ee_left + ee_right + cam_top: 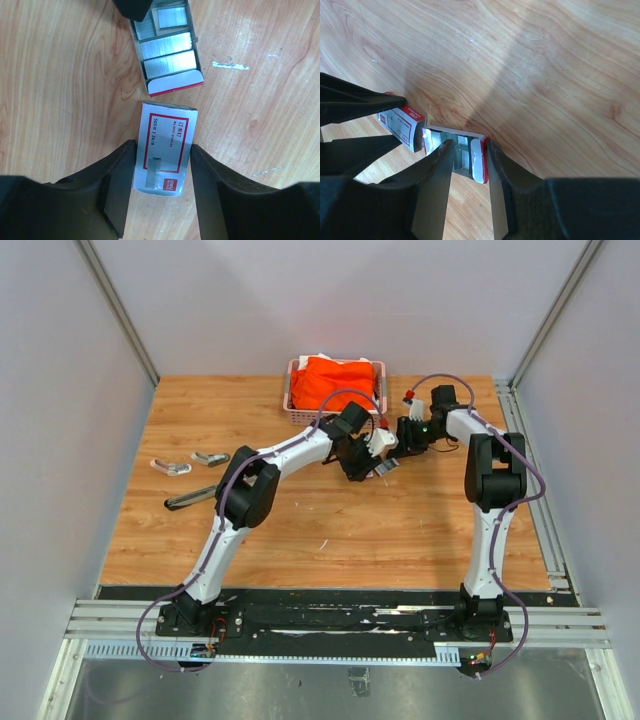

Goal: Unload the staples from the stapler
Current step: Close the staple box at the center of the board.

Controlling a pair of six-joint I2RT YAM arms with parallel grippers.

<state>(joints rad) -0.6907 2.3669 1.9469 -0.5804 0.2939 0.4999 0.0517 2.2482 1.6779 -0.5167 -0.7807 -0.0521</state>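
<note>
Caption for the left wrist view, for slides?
Left fingers clamp the box sleeve; the staple tray sits open beyond, a pale scuff mark beside it.

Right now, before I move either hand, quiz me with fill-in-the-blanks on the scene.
The left hand holds a white box sleeve whose label is ____.
The right hand holds the open tray, filled with silvery strips of ____.
The pink basket holds an ____ cloth.
Missing: red, staples, orange.
</note>
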